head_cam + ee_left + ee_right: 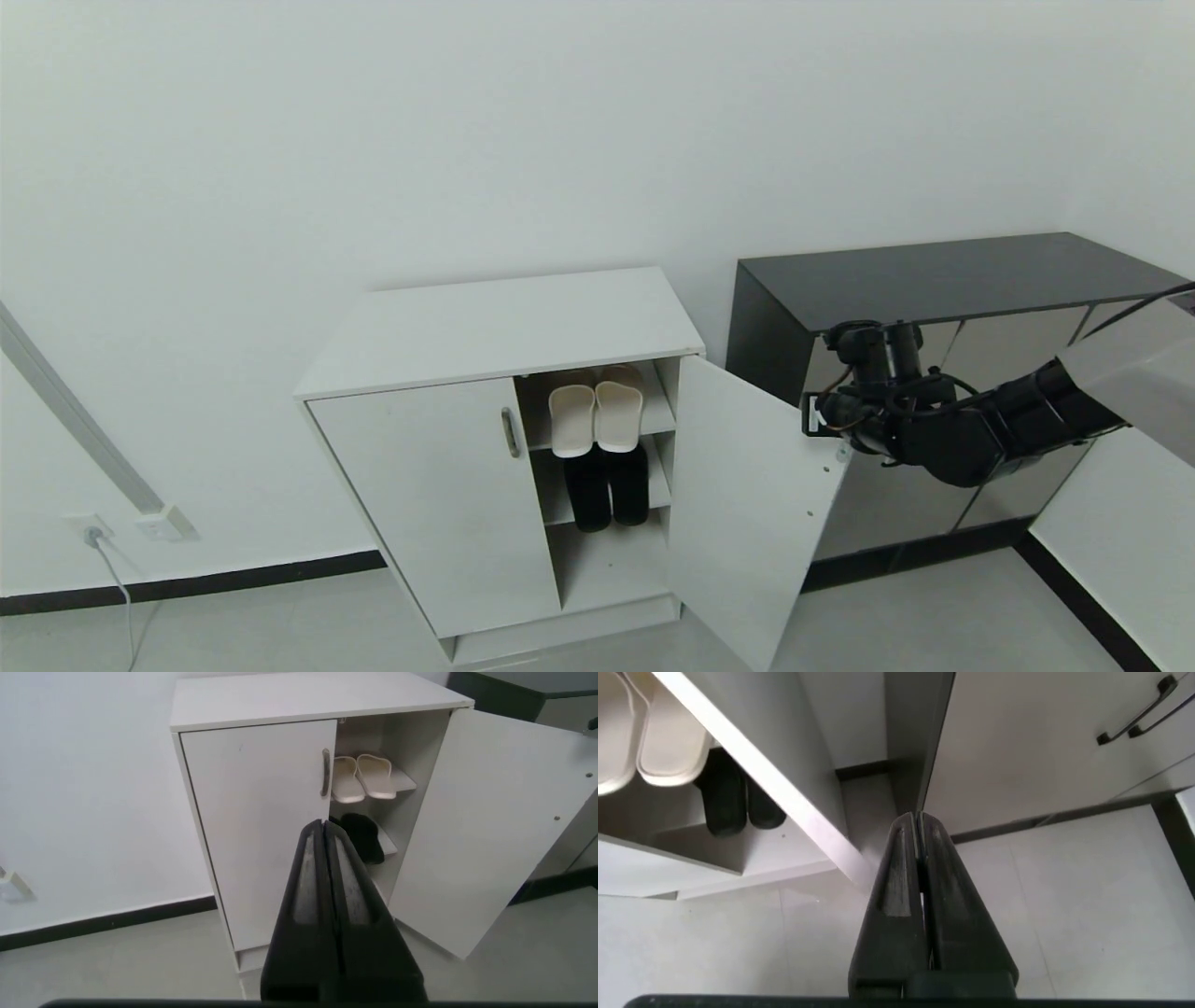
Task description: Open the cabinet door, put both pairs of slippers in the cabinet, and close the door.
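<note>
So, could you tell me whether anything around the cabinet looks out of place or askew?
Nothing looks damaged or spilled. The white slippers and black slippers lie neatly paired on separate shelves. Only the right cabinet door stands open, with the right pincer near its outer edge.

the black right arm (pixel 980 434) stretches in from the right at mid-height, wrist bent, its black two-finger right gripper (pixel 921 826) pointing leftward with fingers pressed together. the black left gripper (pixel 324 831) has its fingers touching along their length.
</note>
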